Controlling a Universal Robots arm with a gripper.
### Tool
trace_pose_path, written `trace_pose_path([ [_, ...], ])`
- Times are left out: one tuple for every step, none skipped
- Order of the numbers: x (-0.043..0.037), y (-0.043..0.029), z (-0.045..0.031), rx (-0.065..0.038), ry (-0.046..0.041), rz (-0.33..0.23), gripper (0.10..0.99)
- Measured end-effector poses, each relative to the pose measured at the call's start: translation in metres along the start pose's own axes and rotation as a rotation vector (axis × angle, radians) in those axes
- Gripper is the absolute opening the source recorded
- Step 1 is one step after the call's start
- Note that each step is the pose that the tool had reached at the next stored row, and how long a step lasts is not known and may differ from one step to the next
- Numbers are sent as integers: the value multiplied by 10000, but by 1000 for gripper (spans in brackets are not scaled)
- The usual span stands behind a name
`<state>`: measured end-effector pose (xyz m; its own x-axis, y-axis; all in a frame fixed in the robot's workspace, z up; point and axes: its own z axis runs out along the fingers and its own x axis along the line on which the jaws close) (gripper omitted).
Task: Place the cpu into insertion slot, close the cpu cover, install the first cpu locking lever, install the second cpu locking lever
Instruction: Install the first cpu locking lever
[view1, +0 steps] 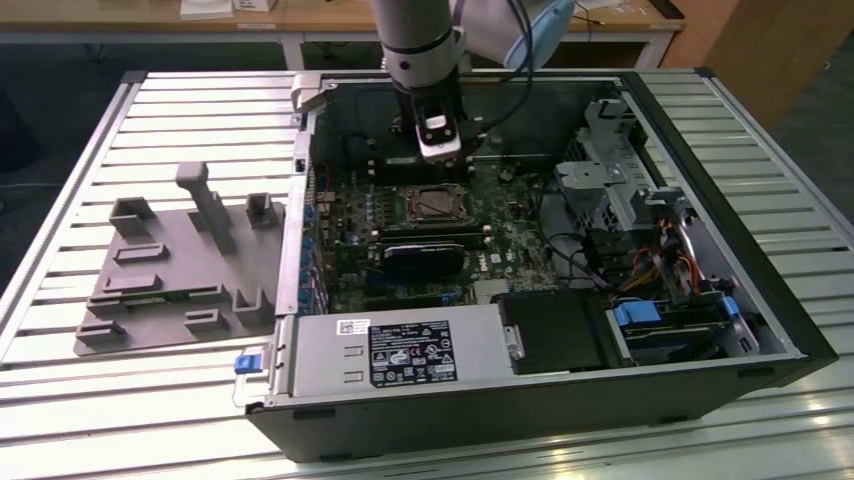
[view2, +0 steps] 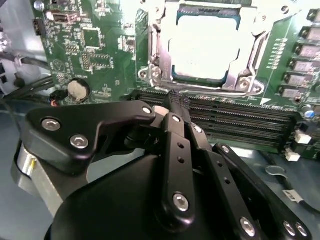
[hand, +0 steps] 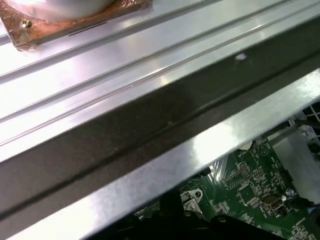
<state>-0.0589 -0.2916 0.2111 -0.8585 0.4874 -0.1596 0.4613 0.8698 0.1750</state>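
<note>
CPU (view2: 204, 47) is lying seated in the insertion slot (view2: 250, 55), beyond the gripper (view2: 172, 102), whose fingers are pressing together on nothing over the memory slots (view2: 240, 122). Farther off, green motherboard (view2: 85, 45) is spreading out.

Bright overhead glare on the cpu (view2: 202, 47) in the second wrist view, washing out its top. Strong shine along the case rail (hand: 165, 165) in the first wrist view. Soft, blurred gripper (view2: 172, 107) up close.
</note>
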Motion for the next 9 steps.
trace_pose_path([
  [-3, 1, 1, 93, 19, -11, 102],
  [-6, 2, 2, 184, 27, -26, 102],
  [-10, 2, 3, 279, 23, -41, 102],
  [-15, 1, 4, 374, 18, -57, 102],
  [-22, -5, 5, 448, 14, -69, 102],
  [-30, -14, 4, 504, 17, -77, 102],
  [-38, -22, 4, 553, 23, -85, 102],
  [-47, -30, 5, 602, 30, -92, 102],
  [-55, -38, 5, 653, 38, -99, 102],
])
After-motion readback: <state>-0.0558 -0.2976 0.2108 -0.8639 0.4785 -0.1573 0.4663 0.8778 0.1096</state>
